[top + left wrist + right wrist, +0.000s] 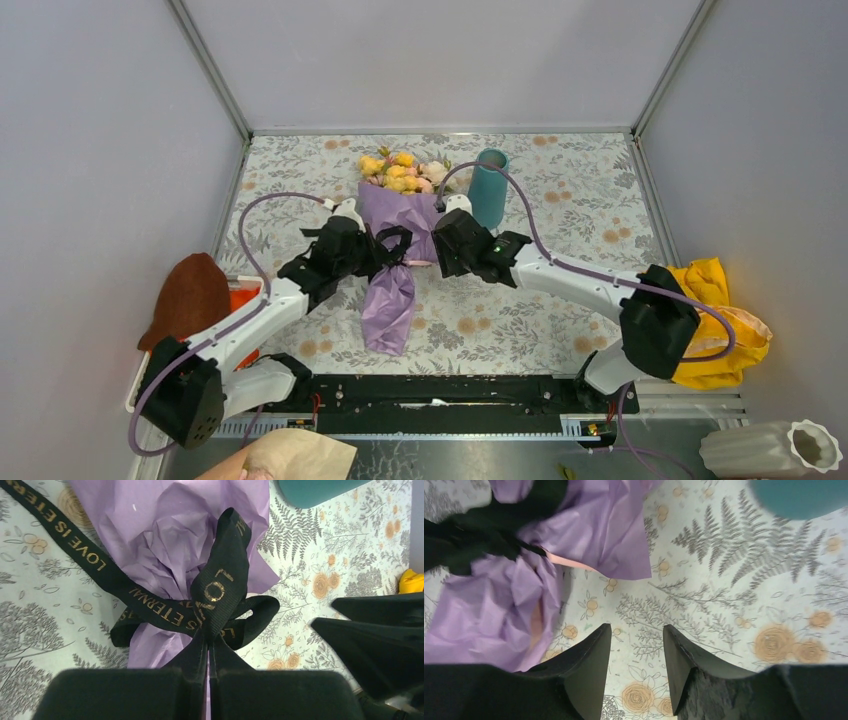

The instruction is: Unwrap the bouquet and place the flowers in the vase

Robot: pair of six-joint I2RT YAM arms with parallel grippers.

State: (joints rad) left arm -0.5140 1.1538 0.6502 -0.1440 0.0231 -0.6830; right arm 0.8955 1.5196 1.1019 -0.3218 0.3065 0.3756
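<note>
Pinching the black ribbon [220, 590] between closed fingers, the left gripper [209, 666] sits at the 9 o'clock side of the bouquet [398, 215]. The bouquet lies mid-table on the floral tablecloth [570, 205], with the flowers [402, 172] at 12 o'clock and the paper tail at 6. The right gripper [636, 647] hangs at the bouquet's 3 o'clock side, jaws apart and holding nothing. The vase [489, 188] stands upright at that gripper's 1 o'clock, near the blooms.

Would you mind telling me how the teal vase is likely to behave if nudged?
The vase is tall and narrow, so it would probably tip easily. Being a cylinder, it might then roll across the tablecloth.
</note>
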